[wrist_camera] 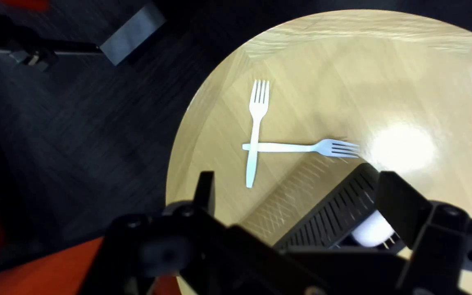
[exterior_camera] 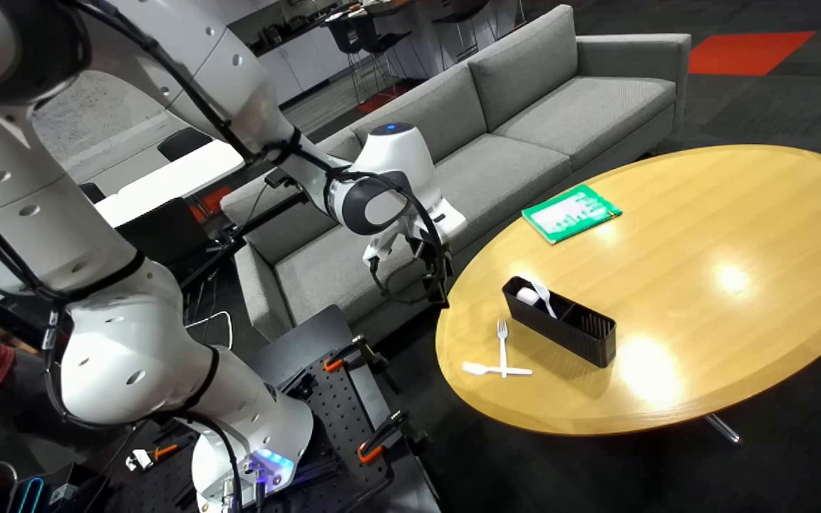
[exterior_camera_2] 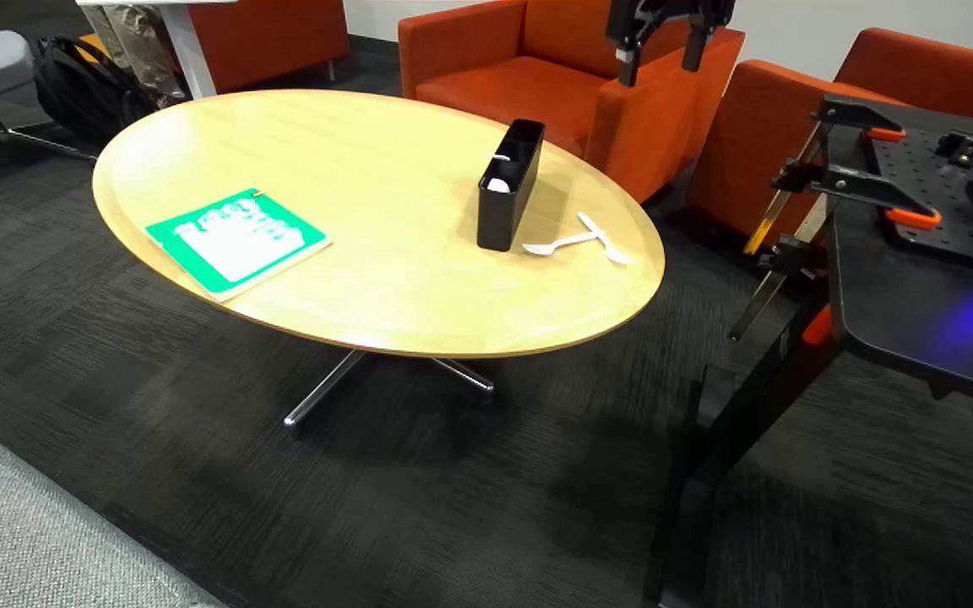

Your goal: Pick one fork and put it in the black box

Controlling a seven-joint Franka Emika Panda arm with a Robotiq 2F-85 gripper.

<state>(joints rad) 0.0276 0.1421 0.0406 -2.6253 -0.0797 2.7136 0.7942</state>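
Two white plastic forks lie crossed by their handles on the wooden table. The upper fork [wrist_camera: 259,106] [exterior_camera: 478,368] [exterior_camera_2: 617,252] rests across the handle of the lower fork [wrist_camera: 330,148] [exterior_camera: 502,340] [exterior_camera_2: 558,244]. The lower fork's tines lie close to the black box [exterior_camera: 560,331] [exterior_camera_2: 497,221] [wrist_camera: 322,219]. The box stands upright on the table with slotted walls and a divider. Another white fork [exterior_camera: 544,293] leans in it beside a rounded white item [exterior_camera: 527,296] [wrist_camera: 373,229]. My gripper [wrist_camera: 297,180] [exterior_camera: 410,281] [exterior_camera_2: 660,67] is open, empty and raised above the table; a finger partly hides the box in the wrist view.
The oval wooden table [exterior_camera: 703,214] [exterior_camera_2: 385,295] also holds a flat green-and-white pad [exterior_camera: 571,212] [exterior_camera_2: 237,241] at some distance from the box. A grey sofa [exterior_camera: 496,157] and orange armchairs [exterior_camera_2: 529,76] stand around it. Clamps [exterior_camera: 385,434] stick out from the robot's black stand.
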